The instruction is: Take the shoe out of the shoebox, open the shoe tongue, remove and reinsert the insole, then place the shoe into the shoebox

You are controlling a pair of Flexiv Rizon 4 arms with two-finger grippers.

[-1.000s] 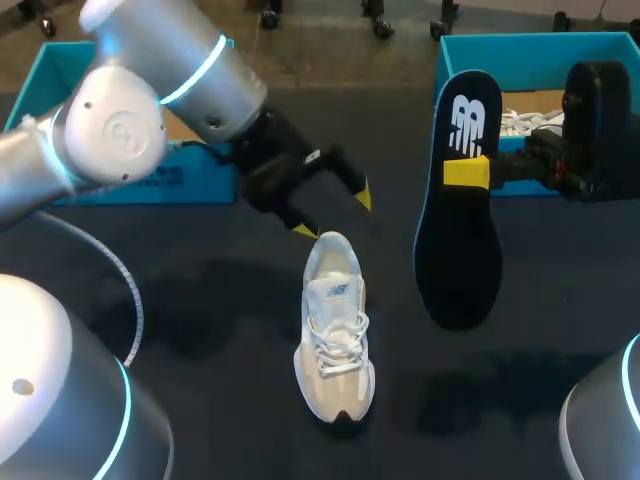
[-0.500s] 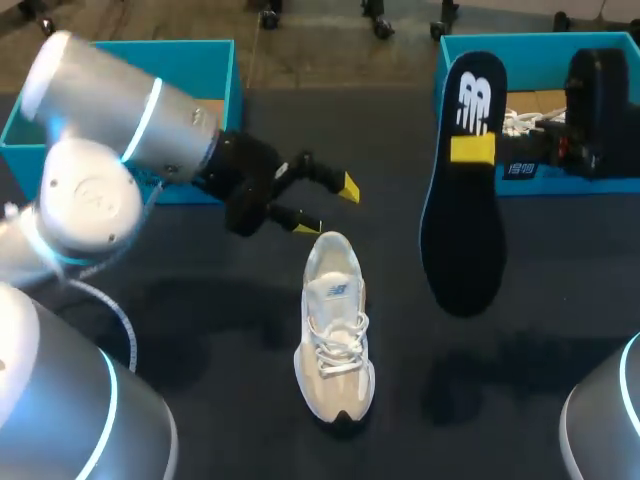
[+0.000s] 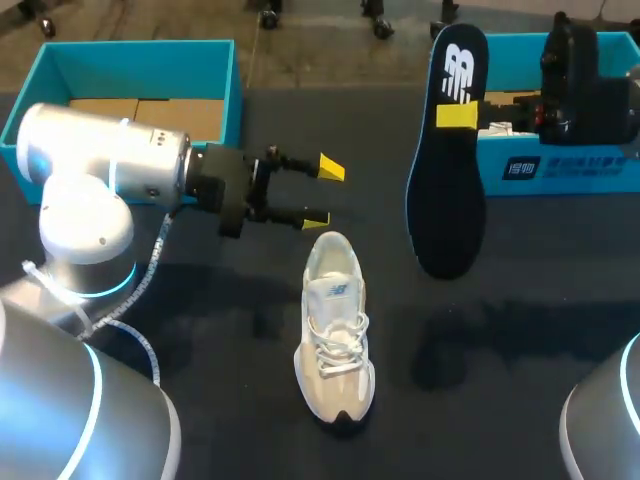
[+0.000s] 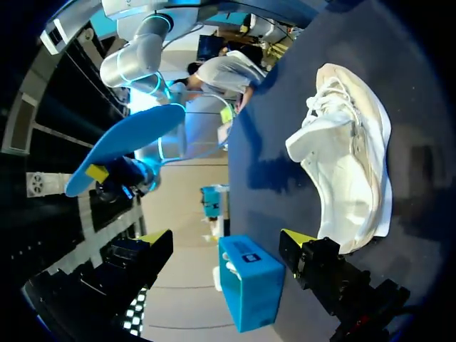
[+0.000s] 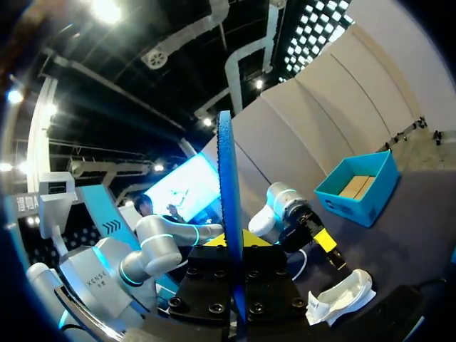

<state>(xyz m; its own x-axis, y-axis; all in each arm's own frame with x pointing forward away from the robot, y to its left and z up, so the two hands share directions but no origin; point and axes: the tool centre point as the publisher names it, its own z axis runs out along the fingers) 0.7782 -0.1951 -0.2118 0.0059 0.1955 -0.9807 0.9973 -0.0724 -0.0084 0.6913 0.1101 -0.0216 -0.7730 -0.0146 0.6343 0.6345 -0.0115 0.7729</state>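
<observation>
A white shoe [image 3: 335, 325] [image 4: 349, 149] lies on the black table, toe toward me; it also shows beside my left gripper and below my right one [image 5: 342, 296]. My left gripper [image 3: 323, 193] hangs open just behind the shoe's heel, holding nothing, and its yellow tips [image 4: 296, 239] stand wide apart. The dark insole [image 3: 447, 160] hangs upright at the right, with my right gripper [image 3: 457, 115] shut on it near its upper end. From the right wrist the insole [image 5: 226, 214] is seen edge-on between the fingers. From the left wrist its blue underside [image 4: 125, 146] shows.
A teal shoebox [image 3: 560, 165] stands at the back right behind the insole, with something white inside. A second teal box [image 3: 140, 70] stands at the back left, beside my left arm. Bare black table surrounds the shoe.
My left arm has turned its open gripper level behind the shoe's heel. My right gripper has carried the insole toward the back.
</observation>
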